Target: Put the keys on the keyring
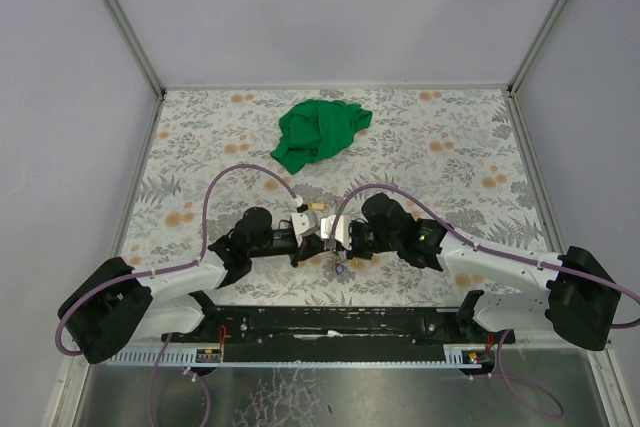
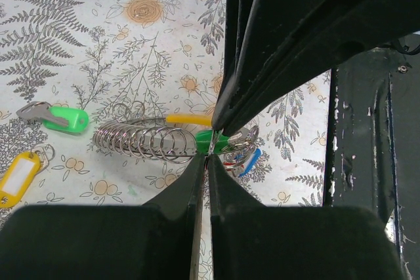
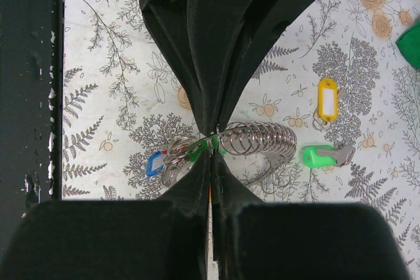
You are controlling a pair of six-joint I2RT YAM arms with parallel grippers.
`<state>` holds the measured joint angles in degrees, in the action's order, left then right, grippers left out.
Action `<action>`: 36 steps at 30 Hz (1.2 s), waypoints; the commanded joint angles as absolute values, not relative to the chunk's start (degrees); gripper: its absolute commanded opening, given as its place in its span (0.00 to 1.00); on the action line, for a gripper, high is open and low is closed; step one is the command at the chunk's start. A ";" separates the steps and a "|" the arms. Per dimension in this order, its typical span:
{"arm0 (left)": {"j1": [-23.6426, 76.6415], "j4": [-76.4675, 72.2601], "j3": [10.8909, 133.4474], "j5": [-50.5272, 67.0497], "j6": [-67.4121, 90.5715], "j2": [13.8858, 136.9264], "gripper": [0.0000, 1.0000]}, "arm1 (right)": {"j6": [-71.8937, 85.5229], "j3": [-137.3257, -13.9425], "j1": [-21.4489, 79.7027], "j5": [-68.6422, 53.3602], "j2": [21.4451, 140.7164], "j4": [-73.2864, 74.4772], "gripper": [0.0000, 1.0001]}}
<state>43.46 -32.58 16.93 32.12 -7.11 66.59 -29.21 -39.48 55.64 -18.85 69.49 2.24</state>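
Silvery thin wire keyring, a loop strung with a tight row of small round split rings that looks like a coil, hangs over the middle of the near part of the fern-and-flower printed tabletop. It is held up off the surface. Bunched at one end of the keyring are the glossy plastic tags of keys: a green tag, a yellow tag, a blue tag and a sliver of red. Their metal blades are mostly hidden. The black matte fingers of the left gripper are pressed together to a narrow wedge, tips right at the green tag where it meets the wire. The right gripper comes in from the opposite side, its fingers also pressed together, tips at the same spot, nearly touching the left tips. Both pairs nip the keyring. In the top view both arms lie low and stretched inward, wrists meeting head-on. Lying apart from the ring are a loose key with green tag and a loose yellow tag with white label window. A crumpled green cloth lies well away at the far side.
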 commanded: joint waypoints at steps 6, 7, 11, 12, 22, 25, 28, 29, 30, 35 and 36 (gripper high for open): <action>43.75 -35.66 18.34 29.63 -6.08 65.53 0.00 | -29.22 -39.60 57.04 -20.00 67.73 -2.71 0.00; 43.77 -35.86 18.23 29.42 -5.96 65.53 0.00 | -29.19 -39.53 57.11 -19.77 67.62 -2.62 0.00; 43.68 -36.42 17.94 29.47 -5.85 65.27 0.00 | -28.36 -38.52 57.09 -18.49 66.28 -3.34 0.00; 43.75 -36.54 17.86 29.33 -5.70 65.11 0.00 | -28.24 -38.13 57.05 -18.33 65.89 -3.82 0.00; 43.39 -41.50 16.25 27.63 -0.74 64.42 0.00 | -29.97 -35.24 57.04 -17.06 65.38 -4.99 0.00; 43.30 -43.73 15.42 26.80 1.11 64.22 0.00 | -30.54 -34.82 57.11 -15.93 65.63 -5.37 0.00; 43.10 -46.26 14.70 25.76 3.24 64.30 0.00 | -30.84 -34.48 57.05 -15.16 65.74 -5.83 0.00; 43.16 -47.54 14.37 25.37 4.17 64.33 0.00 | -31.03 -34.30 57.11 -15.12 65.74 -6.02 0.00; 43.12 -49.15 13.82 24.69 5.23 64.36 0.00 | -31.25 -34.20 57.11 -15.04 65.74 -6.14 0.00; 43.17 -58.32 10.94 19.98 13.24 64.79 0.00 | -31.86 -33.69 57.04 -15.57 65.53 -6.95 0.00; 43.16 -59.88 10.64 18.93 14.82 64.96 0.00 | -31.90 -33.67 57.04 -15.63 65.44 -7.15 0.00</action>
